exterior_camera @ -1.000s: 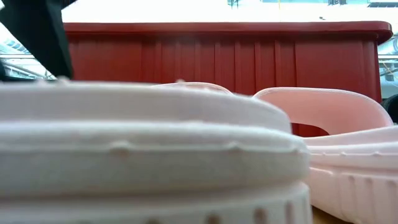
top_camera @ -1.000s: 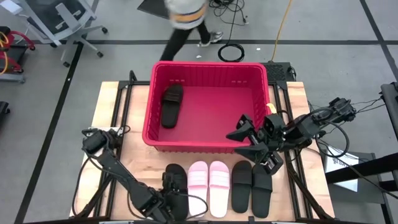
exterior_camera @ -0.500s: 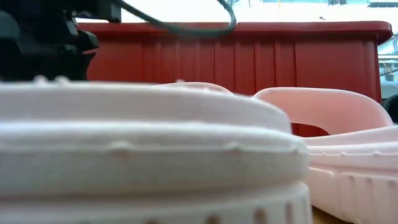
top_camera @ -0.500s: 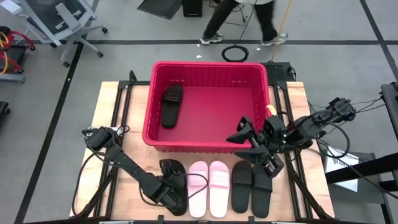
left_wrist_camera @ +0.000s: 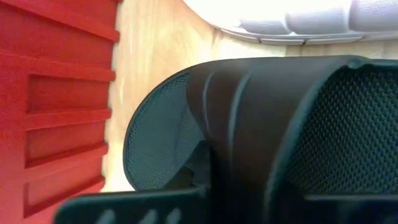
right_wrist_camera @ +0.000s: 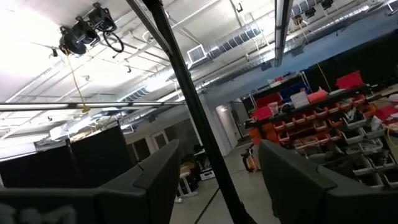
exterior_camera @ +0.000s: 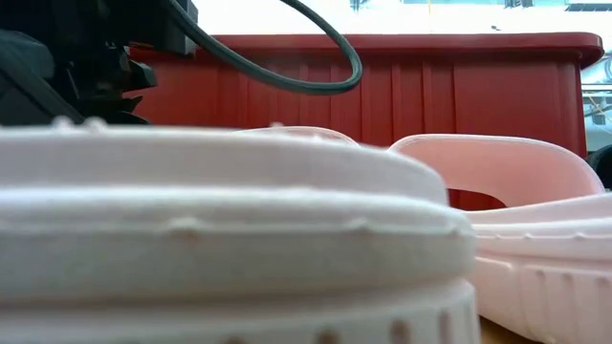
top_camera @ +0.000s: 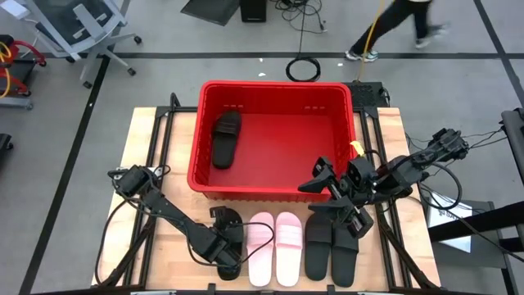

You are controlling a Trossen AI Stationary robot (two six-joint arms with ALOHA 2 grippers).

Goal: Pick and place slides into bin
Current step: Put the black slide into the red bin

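— Why did we have the left claw (top_camera: 227, 246) down on the leftmost black ribbed-strap rubber slide (top_camera: 230, 223) on the desk (top_camera: 147, 164)?

— We'd closed it on that slide to carry it to the large red plastic bin (top_camera: 273, 87). Our right claw (top_camera: 332, 190) waited half open at the bin's near wall.

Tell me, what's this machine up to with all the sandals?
It is moving slides into the red bin. One black slide already lies inside. The left gripper is down on the leftmost black slide in the row at the table's near edge, fingers closed on its strap. Beside it wait two pink slides and two black ones. The right gripper hangs open by the bin's near right corner.
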